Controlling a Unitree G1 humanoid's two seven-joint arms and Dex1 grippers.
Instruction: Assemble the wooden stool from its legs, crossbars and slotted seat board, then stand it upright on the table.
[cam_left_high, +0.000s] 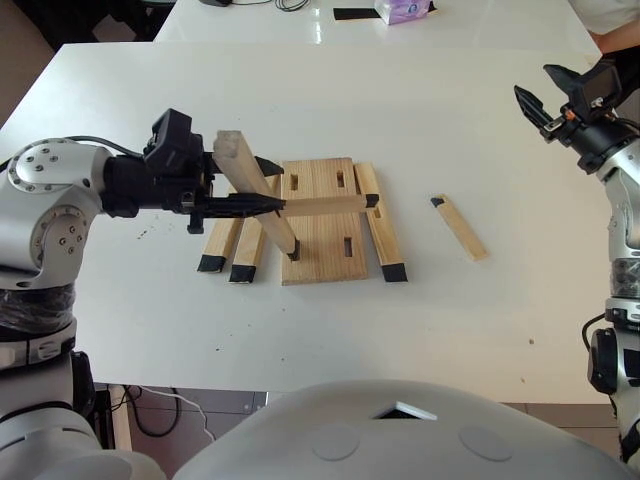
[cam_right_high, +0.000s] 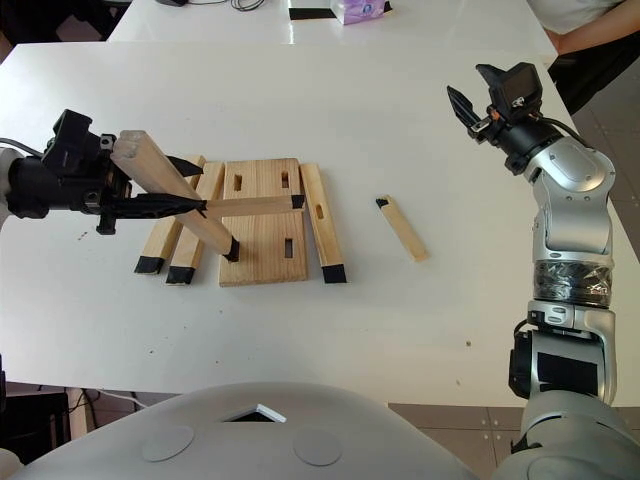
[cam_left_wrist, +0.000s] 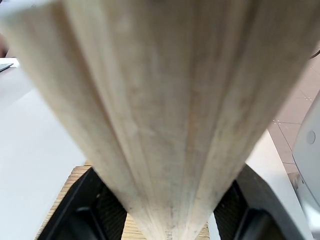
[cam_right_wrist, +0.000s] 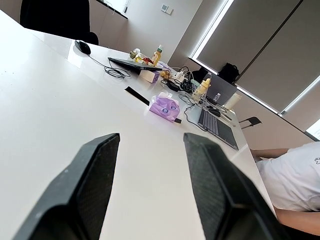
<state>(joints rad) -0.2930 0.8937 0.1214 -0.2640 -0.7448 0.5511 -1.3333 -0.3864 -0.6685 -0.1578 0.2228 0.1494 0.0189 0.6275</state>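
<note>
While its black-tipped lower end is being set at a near-left slot of the slotted seat board, a wooden leg is being clamped between the fingers of the left gripper, tilted with its top leaning far-left. The board is lying flat on the white table. Two more legs are lying side by side just left of it, and a slotted leg along its right edge. A crossbar is stretching rightward from the gripped leg across the board; whether it is joined cannot be told. A short crossbar is lying well apart to the right. The right gripper is being held raised at the far right, fingers apart and empty.
</note>
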